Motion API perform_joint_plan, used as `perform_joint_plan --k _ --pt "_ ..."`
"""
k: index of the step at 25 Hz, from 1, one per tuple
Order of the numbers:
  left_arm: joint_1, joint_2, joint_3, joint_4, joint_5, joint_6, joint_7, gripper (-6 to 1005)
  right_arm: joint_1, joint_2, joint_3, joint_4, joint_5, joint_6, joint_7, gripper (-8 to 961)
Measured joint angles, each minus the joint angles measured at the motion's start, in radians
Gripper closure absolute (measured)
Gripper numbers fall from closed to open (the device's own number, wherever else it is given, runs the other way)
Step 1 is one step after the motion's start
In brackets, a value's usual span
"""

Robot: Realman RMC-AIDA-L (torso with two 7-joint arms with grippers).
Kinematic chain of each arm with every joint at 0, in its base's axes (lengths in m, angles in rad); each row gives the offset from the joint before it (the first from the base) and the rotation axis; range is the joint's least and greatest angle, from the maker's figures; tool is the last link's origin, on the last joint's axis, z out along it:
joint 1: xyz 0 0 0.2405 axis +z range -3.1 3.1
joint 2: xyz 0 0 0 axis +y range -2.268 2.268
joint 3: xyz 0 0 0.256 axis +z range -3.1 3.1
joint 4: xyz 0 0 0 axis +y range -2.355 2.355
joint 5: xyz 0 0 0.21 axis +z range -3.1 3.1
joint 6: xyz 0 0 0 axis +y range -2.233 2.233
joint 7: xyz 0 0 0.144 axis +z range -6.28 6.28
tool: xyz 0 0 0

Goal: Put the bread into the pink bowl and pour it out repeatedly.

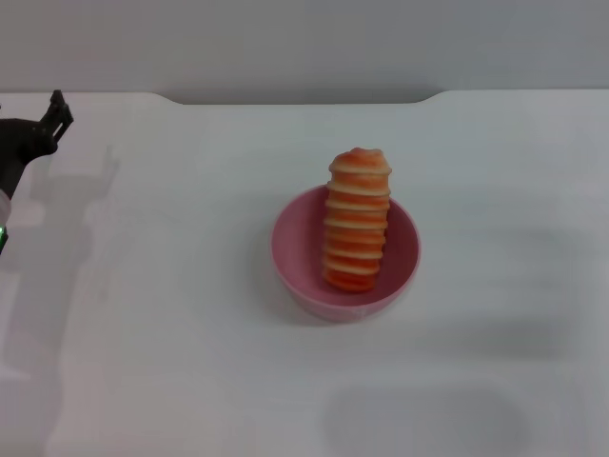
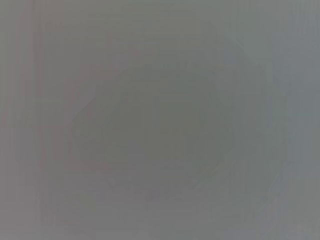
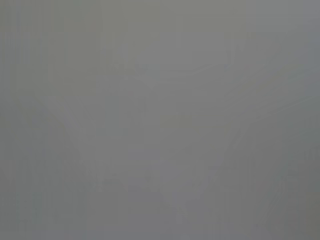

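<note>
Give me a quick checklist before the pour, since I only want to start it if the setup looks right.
1. Bread in the pink bowl: ok, one end sits inside and it leans on the far rim, its other end sticking out above.
2. Bowl upright on the table: ok.
3. Bowl free of any grip: ok, nothing touches it.
4. Left gripper position: not ok for pouring, it sits far off at the table's left edge.
5. Left gripper open or shut: cannot tell.
6. Right gripper: cannot tell, it is out of the head view and both wrist views show only grey.
</note>
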Motion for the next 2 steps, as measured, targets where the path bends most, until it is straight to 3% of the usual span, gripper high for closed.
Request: perform_joint_plan --k 2 --pt "0.009 0.000 0.000 0.004 0.000 0.001 -0.003 139 0.007 0.000 -0.012 0.016 -0.001 -0.014 0.000 190"
